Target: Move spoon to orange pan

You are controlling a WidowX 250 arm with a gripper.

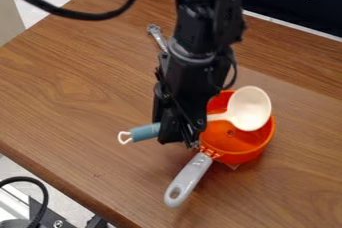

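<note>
Fixed camera above the bench [87,87], looking down at a slant from fairly near, orange pan [248,144] right of and a bit below view centre, bench's far edge beyond the pan, near edge cutting across to the pan's lower left.

Spoon [250,108] cream, grip [145,132] grey-blue; pan [239,142] orange, handle [189,177] grey; table [80,92] brown, wood-grained.

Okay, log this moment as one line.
gripper: at teal handle of spoon | spoon's bowl: over orange pan | pan: on wooden table, grey handle toward camera
</note>
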